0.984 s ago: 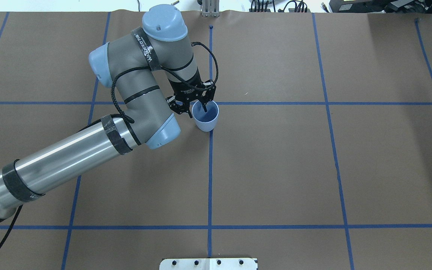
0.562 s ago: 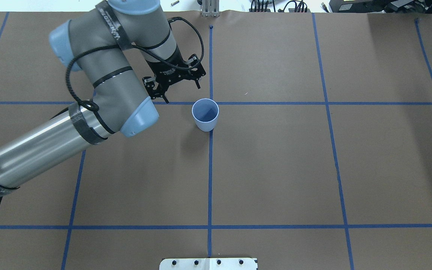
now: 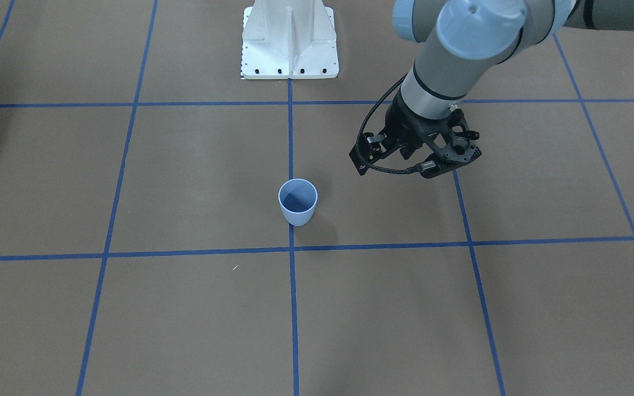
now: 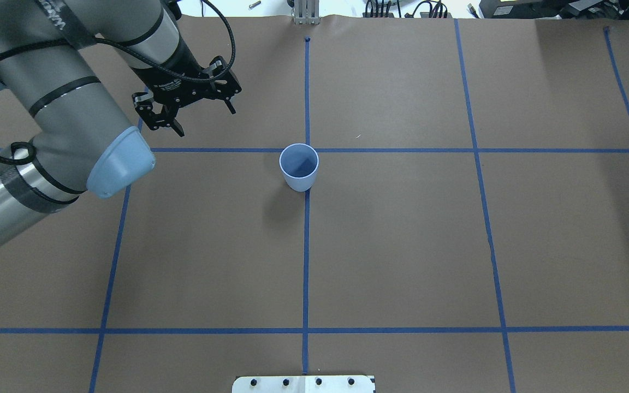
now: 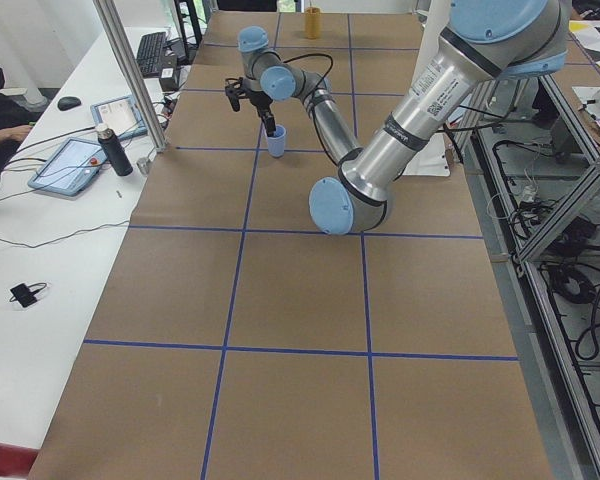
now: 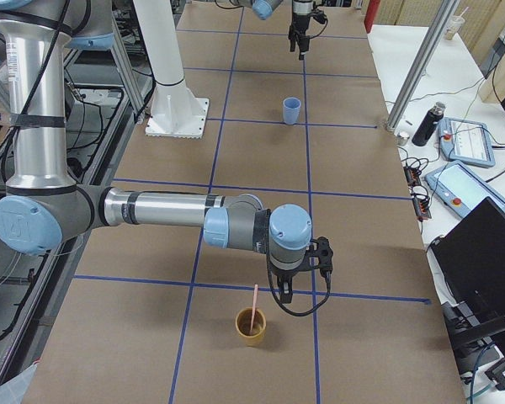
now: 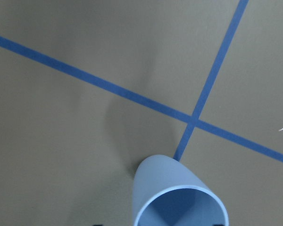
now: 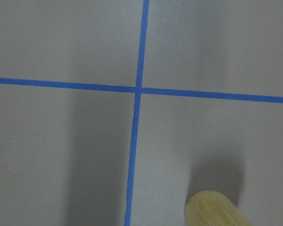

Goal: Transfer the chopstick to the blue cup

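We are seeing a brown, blue-taped table. The left gripper is gaping empty, with the blue cup apart from it. The chopstick is standing near-upright beside the right gripper (which is open).

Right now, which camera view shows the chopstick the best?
The exterior right view: the pink chopstick leans in the tan cup, plainly visible. The exterior left view shows only the far cup; the right wrist view only its outer side. The others miss it.
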### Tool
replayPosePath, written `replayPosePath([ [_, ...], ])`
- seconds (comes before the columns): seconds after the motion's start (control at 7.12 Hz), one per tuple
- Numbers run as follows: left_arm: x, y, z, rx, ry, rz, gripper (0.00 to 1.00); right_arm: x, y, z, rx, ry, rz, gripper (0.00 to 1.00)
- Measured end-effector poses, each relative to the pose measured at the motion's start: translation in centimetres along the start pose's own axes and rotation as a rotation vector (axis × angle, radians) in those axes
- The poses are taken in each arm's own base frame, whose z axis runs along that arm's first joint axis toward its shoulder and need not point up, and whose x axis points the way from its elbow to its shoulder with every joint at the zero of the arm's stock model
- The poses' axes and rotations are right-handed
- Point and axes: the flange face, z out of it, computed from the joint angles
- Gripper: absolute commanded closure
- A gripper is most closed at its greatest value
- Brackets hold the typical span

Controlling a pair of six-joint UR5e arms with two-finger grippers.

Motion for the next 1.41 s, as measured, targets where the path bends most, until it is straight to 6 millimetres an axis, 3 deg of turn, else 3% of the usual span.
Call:
replayPosePath([
  [0.42, -1.4, -1.0, -2.9, 0.033, 0.01, -0.01, 0.02, 3.9, 3.2, -1.1, -0.053, -0.047, 0.324, 0.0],
  [0.7, -2.4, -2.1, -4.7, 0.061, 0.024, -0.011, 0.02, 5.2, 5.8, -0.5, -0.065, -0.104, 0.598, 0.0],
  [0.98, -4.3, -3.8, -6.3, 0.092, 0.029, 0.011, 0.02, 5.4, 6.2, -0.2, -0.077, -0.149, 0.816, 0.0],
  [1.41, -5.0, -4.6, -6.8, 0.104, 0.027, 0.014, 0.02, 6.7, 6.6, 1.3, -0.131, -0.245, 1.072, 0.0],
])
